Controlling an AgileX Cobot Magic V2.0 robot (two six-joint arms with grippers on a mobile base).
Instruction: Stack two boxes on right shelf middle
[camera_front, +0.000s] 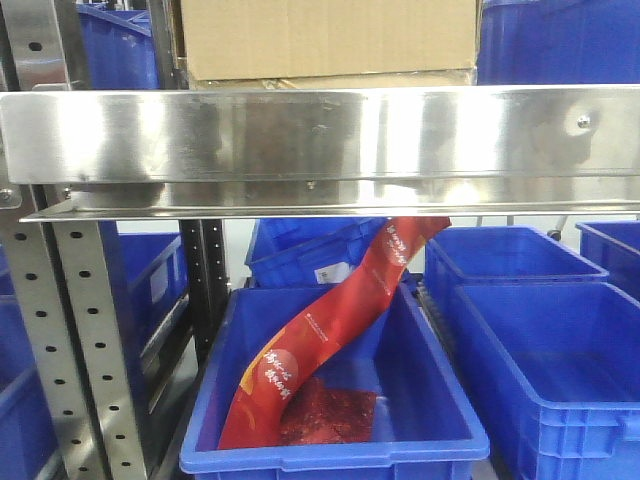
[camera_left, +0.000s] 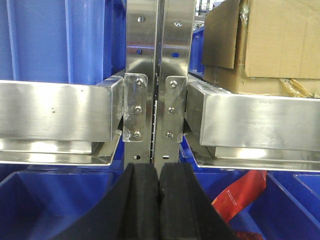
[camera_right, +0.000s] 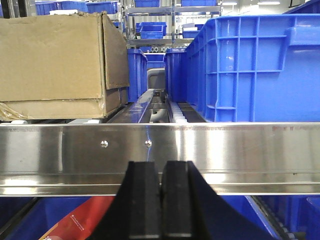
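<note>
I see the two tan corrugated cardboard boxes (camera_front: 330, 38) stacked, dented and unprinted, on the shiny stainless-steel shelf (camera_front: 320, 135), beside a ribbed blue plastic bin (camera_right: 255, 70). Below, another blue bin (camera_front: 335, 400) holds a glossy red packet strip (camera_front: 330, 325). My left gripper (camera_left: 160, 200) and right gripper (camera_right: 161, 200) both show black pads pressed together, empty.

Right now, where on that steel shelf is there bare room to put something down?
On the shelf, the only bare strip is the narrow roller lane between the stacked cardboard boxes and the tall blue bin. Either side is crowded. Below, the open blue bin has free floor right of the red packet.
</note>
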